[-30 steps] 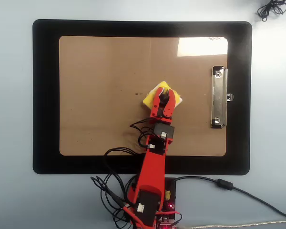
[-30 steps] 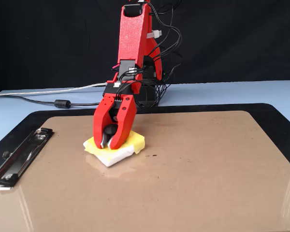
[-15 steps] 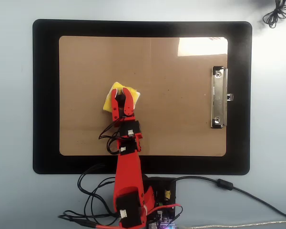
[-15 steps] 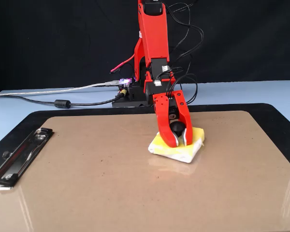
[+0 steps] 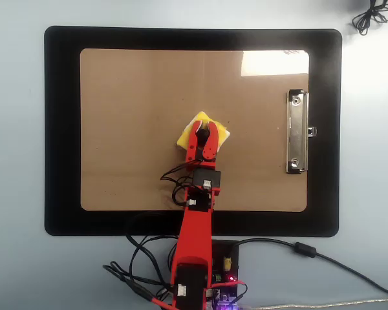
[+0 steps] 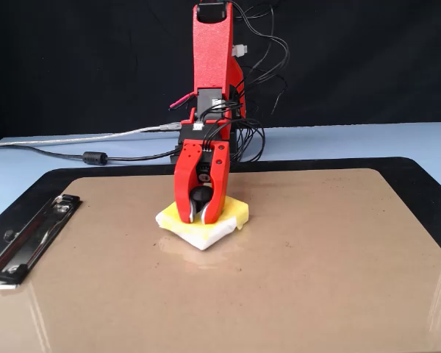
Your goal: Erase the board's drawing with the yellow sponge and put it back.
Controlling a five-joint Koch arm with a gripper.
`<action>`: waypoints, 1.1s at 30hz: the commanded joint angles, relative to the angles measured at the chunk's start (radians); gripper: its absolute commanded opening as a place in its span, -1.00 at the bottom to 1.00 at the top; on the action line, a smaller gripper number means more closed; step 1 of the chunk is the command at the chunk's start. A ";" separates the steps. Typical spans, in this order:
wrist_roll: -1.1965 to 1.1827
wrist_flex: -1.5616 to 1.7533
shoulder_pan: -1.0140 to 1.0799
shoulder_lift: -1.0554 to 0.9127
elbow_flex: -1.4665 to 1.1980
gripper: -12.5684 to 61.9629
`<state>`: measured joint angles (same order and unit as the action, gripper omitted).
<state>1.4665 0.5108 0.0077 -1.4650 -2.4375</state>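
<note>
One red plastic robot arm (image 5: 195, 239) reaches from the near edge of the pale blue table (image 5: 16, 129) over one large tan-brown rectangular clipboard (image 5: 136, 97), which lies flat on one larger black mat (image 5: 61, 129). The board carries a single silver metal clip (image 5: 297, 132) on its short edge, at the right in the overhead view and at the lower left in the fixed view (image 6: 29, 239).

One small square yellow sponge (image 5: 202, 124) with a whitish underside sits flat on the board near its middle, turned so that a corner points away from the arm. In the fixed view the sponge (image 6: 235, 213) touches the board's surface. The red claw (image 5: 203, 137) comes down on the sponge from above, and in the fixed view its two fingers (image 6: 184, 195) stand one on each side of the round black knob (image 6: 199, 195) at the sponge's centre, closed in against it, so the claw (image 6: 199, 218) has the sponge by its knob.

No marker outline shows on the board in either view; only a few tiny dark specks (image 6: 287, 245) can be made out on the brown surface. A bright window glare (image 5: 275, 62) lies on the board's upper right corner in the overhead view.

Several black cables (image 5: 142, 271) bunch around the arm's base, one thicker dark cable (image 5: 323, 258) runs off to the right, and one small coiled black wire (image 5: 368, 13) lies on the table at the top right corner.
</note>
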 commanded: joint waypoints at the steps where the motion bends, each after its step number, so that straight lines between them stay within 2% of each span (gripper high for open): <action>1: 0.091 -0.003 -0.140 -0.064 -0.006 -0.88; 5: 0.276 -0.011 -0.370 -0.117 0.002 -0.88; 8: 0.313 -0.032 -0.468 -0.192 0.003 -0.88; 12: 0.319 -0.235 -0.518 -0.367 0.020 -0.88; 15: 0.385 -0.422 -0.657 -0.482 0.055 -0.88; 21: 0.520 -0.492 -0.917 -0.407 0.158 -0.88; 33: 0.517 -0.485 -0.931 -0.202 0.244 -0.88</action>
<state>1.9512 -0.0046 -0.9066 -1.6582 -2.2411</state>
